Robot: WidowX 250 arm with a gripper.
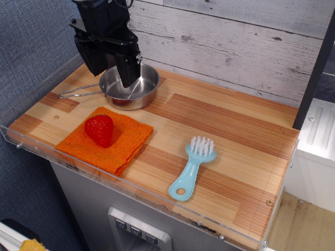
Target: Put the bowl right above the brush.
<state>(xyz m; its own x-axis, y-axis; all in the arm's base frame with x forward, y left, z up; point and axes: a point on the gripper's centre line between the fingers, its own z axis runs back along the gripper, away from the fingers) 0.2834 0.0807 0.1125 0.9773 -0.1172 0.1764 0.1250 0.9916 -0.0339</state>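
Gripper (127, 78) above bowl (130, 86); jaws open. Judged light, rigid, slippery steel; best gripped at rim. Brush (192, 168) well apart.

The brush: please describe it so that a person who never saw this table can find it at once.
On the wooden table, look at the front right part, right of the orange cloth. The brush lies there alone, light blue with white bristles and a round hole in its handle end.

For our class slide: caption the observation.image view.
Pincer above steel bowl; blue brush lies apart.
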